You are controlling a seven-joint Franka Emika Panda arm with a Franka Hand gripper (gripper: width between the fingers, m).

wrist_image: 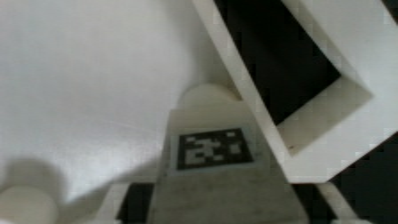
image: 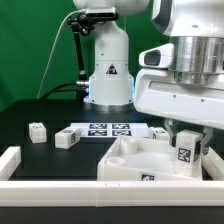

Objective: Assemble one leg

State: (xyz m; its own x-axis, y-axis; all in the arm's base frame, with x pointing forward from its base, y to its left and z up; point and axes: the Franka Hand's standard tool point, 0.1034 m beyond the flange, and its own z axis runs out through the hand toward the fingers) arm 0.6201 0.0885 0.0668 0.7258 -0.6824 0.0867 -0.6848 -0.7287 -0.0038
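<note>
Up close, wrist view: my gripper (wrist_image: 210, 188) holds the leg (wrist_image: 214, 135) between its fingers; the tagged face looks at the camera, the rounded end points away from me.
Grip: closed on the leg, a dark finger on each side of it in the exterior view.
Leg position: upright in my gripper (image: 186, 152), its tag (image: 185, 154) facing outward, low over the tray-like part (image: 128, 165) near that part's corner on the exterior view's right.
Contact: I cannot tell whether the leg's end touches the part's floor or sits just above it.
Tray-like part: large, white, raised walls; in the wrist view its floor (wrist_image: 89, 90) fills the area beyond the leg, and its wall (wrist_image: 267, 80) runs alongside.
Front fence: a white rail (image: 60, 187) runs along the table's near edge.
Middle distance: a second leg (image: 67, 138) lies on the black table, beside the marker board (image: 105, 129).
Further over: a third leg (image: 38, 131) lies toward the exterior view's left, apart from the second.
Far: my arm's white base (image: 108, 70) stands behind the marker board, before a green backdrop.
</note>
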